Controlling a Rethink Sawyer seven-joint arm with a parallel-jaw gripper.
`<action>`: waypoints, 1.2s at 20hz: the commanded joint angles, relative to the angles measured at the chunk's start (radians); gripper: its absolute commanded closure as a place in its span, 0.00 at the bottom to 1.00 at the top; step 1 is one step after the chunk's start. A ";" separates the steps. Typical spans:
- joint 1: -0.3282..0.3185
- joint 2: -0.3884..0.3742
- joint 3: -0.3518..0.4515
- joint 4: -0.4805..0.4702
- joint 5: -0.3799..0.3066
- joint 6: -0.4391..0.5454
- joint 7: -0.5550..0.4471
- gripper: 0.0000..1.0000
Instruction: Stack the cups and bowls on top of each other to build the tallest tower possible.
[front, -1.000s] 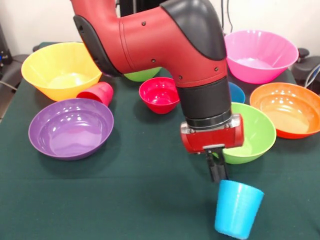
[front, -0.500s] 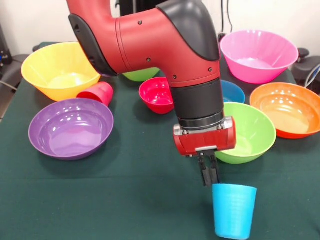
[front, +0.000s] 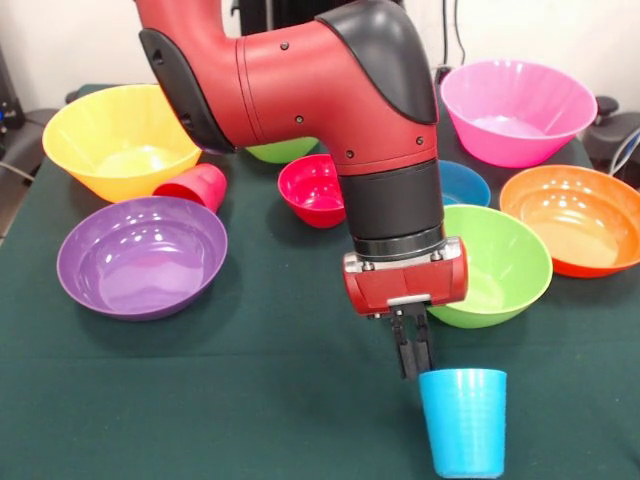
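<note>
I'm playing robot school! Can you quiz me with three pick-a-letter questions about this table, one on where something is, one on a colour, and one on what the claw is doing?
1. Where is the red cup?
A. inside the pink bowl
B. on its side between the yellow bowl and the purple bowl
C. on the blue cup

2. What colour is the cup at the claw?
A. sky blue
B. red
C. green

3. How is the blue cup standing?
A. flipped over
B. lying flat
C. upright, mouth up

Answers:
1 B: it lies tipped against the yellow bowl's base.
2 A: the cup under the claw is blue.
3 C: its wide rim is on top, and the claw pinches that rim.
</note>
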 joint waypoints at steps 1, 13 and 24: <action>0.013 -0.004 -0.043 0.033 -0.039 0.055 0.013 1.00; -0.040 -0.104 -0.014 0.143 -0.006 0.165 -0.022 1.00; -0.066 -0.097 0.027 0.078 0.023 0.296 -0.082 1.00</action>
